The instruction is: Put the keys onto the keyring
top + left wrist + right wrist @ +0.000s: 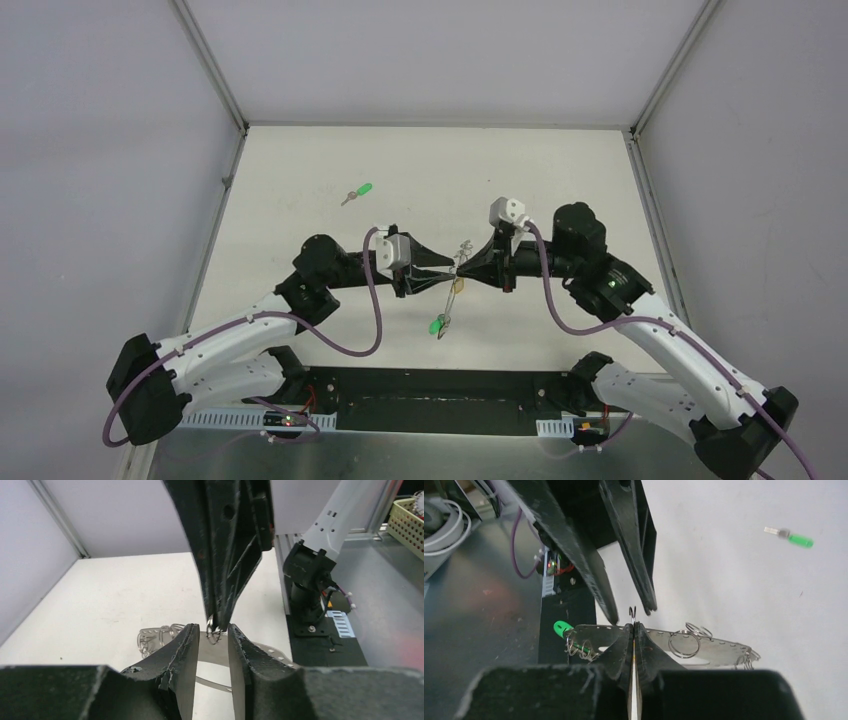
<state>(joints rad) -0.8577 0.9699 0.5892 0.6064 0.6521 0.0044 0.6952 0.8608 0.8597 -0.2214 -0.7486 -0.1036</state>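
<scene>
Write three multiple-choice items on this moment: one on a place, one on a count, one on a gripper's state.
1. Where does the loose green key lie?
A. between the left fingers
B. on the table, away from both grippers
C. on top of the right arm

2. How many green key heads show from above?
A. two
B. one
C. four

3. How is the right gripper?
A. wide open
B. out of view
C. shut on the ring

Answers:
1 B: the top view shows it alone on bare table, beyond the arms.
2 A: its own head, plus a second green head just below where the grippers meet.
3 C: in the right wrist view the fingers press together, with the wire poking out between their tips.
</scene>
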